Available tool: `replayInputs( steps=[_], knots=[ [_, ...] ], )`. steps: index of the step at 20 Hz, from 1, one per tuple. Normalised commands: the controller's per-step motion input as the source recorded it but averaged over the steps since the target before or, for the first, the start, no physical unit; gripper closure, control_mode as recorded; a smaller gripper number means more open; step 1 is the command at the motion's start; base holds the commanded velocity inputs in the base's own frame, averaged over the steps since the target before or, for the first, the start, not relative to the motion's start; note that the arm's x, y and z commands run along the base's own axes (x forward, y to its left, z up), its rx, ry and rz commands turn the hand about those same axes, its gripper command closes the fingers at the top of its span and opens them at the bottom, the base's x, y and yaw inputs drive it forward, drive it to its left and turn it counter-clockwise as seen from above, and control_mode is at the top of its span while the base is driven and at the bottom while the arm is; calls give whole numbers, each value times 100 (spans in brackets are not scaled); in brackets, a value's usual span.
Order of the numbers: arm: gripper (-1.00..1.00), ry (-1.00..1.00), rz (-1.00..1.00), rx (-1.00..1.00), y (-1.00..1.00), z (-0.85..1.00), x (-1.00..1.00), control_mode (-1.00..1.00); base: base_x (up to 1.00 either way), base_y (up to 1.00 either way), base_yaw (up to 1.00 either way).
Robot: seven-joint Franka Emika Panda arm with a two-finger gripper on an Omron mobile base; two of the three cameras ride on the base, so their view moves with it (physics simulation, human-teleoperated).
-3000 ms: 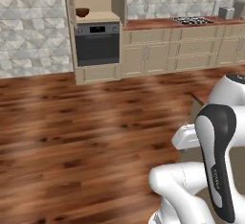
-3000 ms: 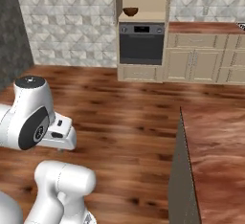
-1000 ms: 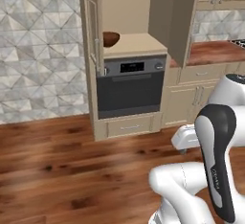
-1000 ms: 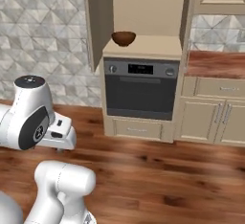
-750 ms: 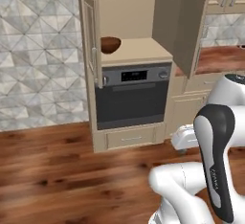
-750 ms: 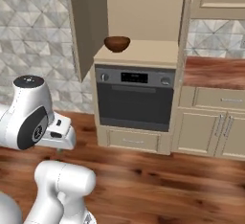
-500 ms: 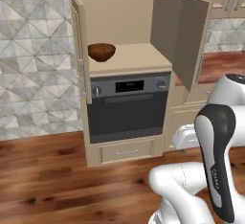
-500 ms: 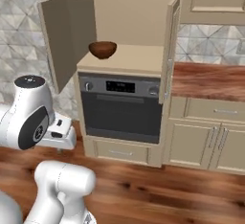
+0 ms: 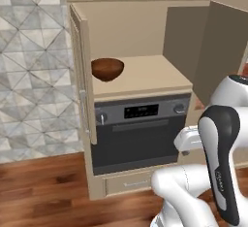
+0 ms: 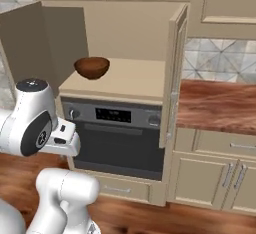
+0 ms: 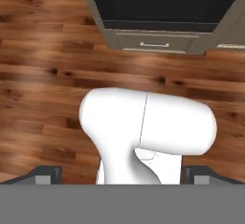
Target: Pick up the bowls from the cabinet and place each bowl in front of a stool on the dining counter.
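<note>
Grey patterned wall tile [image 9: 34, 71] on the left. Beside it the cabinet [image 9: 140, 75], both doors swung open, tan shelf inside. One bowl [image 9: 107, 69] sits upright on the shelf, toward its left side. Black oven [image 9: 140, 134] directly below, a drawer [image 11: 152, 42] under that. Right: reddish wood counter [image 10: 215, 105] over beige cupboards. Wood plank floor [image 11: 43, 74]. Gripper [image 11: 122, 175] points at the floor, jaws spread wide, holding nothing.

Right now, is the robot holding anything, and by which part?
Nothing is held. The tool is open over the wood floor; the one bowl in sight sits untouched on the cabinet shelf.
</note>
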Motion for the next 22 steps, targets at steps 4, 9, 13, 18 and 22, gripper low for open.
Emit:
replayInputs(
  steps=[4,9,13,18,22],
  knots=[
    [-100,0,0,0,0,0,0,100,61,-54,0],
    [-100,0,0,0,0,0,0,100,76,-5,0],
    [-100,0,0,0,0,0,0,100,95,5,0],
    [-100,0,0,0,0,0,0,100,73,1,0],
    [-100,0,0,0,0,0,0,100,27,0,0]
  ],
)
